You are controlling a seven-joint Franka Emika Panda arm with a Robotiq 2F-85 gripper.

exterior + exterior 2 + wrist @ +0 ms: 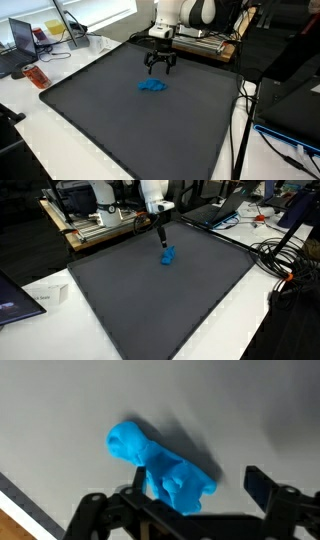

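Observation:
A small bright blue object (pixel 153 86), lumpy like a soft toy or crumpled cloth, lies on the dark grey mat (pixel 120 130). It also shows in the other exterior view (pixel 167 255) and fills the middle of the wrist view (pixel 160 465). My gripper (pixel 160 68) hangs just above and behind it, open, with nothing between its fingers. In the wrist view the gripper (pixel 198 485) stands over the blue object's near end; the left finger (pixel 140 480) overlaps it and the right finger (pixel 260 485) is over bare mat.
The mat covers a white table (pixel 250 320). A wooden board with equipment (pixel 205 45) sits behind the arm. A laptop (pixel 22 38) and a reddish item (pixel 37 76) lie at one side; cables (pixel 285 260) trail along another edge.

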